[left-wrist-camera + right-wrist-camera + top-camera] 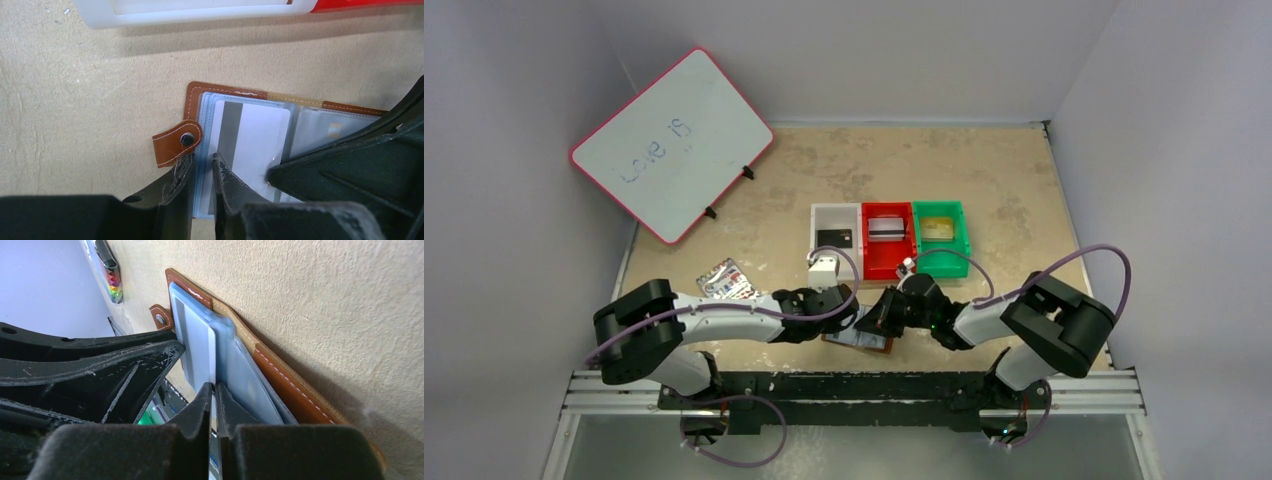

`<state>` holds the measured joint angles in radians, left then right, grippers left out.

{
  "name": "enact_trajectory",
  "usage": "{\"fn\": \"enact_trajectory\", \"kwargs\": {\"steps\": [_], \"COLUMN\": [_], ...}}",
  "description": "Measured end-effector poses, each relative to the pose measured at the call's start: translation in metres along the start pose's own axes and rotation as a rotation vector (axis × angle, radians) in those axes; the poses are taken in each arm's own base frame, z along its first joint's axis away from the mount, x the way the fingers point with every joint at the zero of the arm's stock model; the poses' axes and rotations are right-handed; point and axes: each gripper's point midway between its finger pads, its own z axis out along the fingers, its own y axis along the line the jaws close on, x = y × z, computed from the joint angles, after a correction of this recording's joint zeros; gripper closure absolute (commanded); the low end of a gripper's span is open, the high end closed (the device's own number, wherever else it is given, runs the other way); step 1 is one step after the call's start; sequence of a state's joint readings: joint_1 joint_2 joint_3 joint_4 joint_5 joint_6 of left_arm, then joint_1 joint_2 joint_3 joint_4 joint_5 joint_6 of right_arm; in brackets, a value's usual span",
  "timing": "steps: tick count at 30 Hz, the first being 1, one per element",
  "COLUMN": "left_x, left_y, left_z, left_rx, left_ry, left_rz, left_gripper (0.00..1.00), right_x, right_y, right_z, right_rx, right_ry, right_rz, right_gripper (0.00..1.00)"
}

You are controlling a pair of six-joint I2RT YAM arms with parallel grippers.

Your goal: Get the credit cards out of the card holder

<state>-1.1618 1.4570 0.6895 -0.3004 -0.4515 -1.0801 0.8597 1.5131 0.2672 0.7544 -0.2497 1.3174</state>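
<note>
Right gripper (214, 395) was pinched shut on the silvery credit card (199, 347) edge. Left gripper (200, 167) stood nearly closed astride the card holder (192, 107) sleeve; grip undetermined.

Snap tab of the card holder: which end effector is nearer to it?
Left. The left end effector is right beside the snap tab; the right end effector pinches the striped card farther from it.

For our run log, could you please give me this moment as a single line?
step: grasp | card holder: open on table | left gripper: shut on holder edge | right gripper: shut on striped card
</note>
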Motion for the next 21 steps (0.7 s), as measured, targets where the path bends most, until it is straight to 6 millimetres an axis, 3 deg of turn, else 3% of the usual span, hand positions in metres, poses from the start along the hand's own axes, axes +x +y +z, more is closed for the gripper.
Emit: {"fn": "enact_trajectory", "kwargs": {"steps": [10, 21], "left_x": [-0.002, -0.004], "left_y": [0.001, -0.012], "left_z": [0.0, 0.005], "left_rx": [-0.011, 0.005], "left_ry": [-0.018, -0.023], "left_rz": [0.004, -0.014], "left_gripper": [0.86, 0.86], "right_x": [-0.002, -0.002], "right_y": [0.003, -0.003], "right_z": [-0.004, -0.022], "right_rx": [0.014, 0.011], "right_ry": [-0.007, -0.048], "right_rz": [-0.012, 0.0], "right_gripper": [1.0, 1.0]}}
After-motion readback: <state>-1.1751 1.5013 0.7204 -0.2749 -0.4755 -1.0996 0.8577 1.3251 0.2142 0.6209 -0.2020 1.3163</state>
